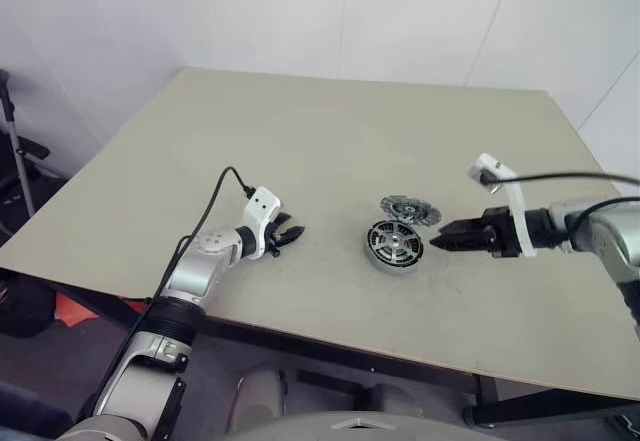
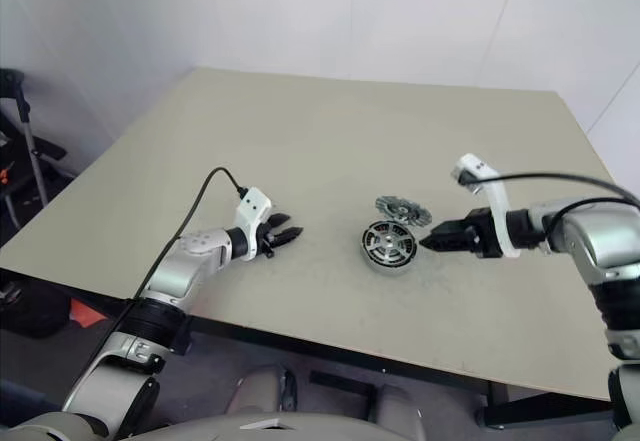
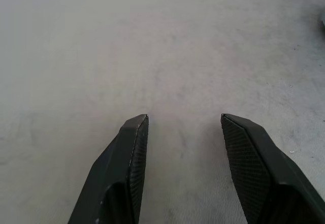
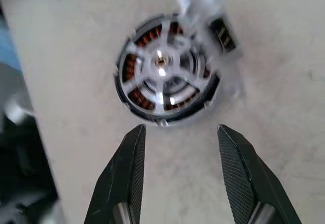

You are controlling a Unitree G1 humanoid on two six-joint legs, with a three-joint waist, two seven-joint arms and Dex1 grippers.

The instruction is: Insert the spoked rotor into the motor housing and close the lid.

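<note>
The motor housing point(image 1: 386, 260) sits on the table right of centre. The spoked rotor point(image 4: 162, 74) lies inside it, with copper windings showing between its silver spokes. Just behind the housing the lid point(image 1: 410, 209) stands tilted up, toothed face showing. My right gripper point(image 1: 437, 241) is open, its tips a little to the right of the housing and pointing at it, nothing between them. My left gripper point(image 1: 293, 234) is open and empty, low over bare table well to the left of the housing. In the left wrist view its fingertips point(image 3: 137, 125) frame only tabletop.
The beige table point(image 1: 330, 131) has wide bare surface behind and to the left of the parts. Its front edge runs just below both arms. White walls stand behind, and dark equipment point(image 1: 20, 176) stands off the table's left side.
</note>
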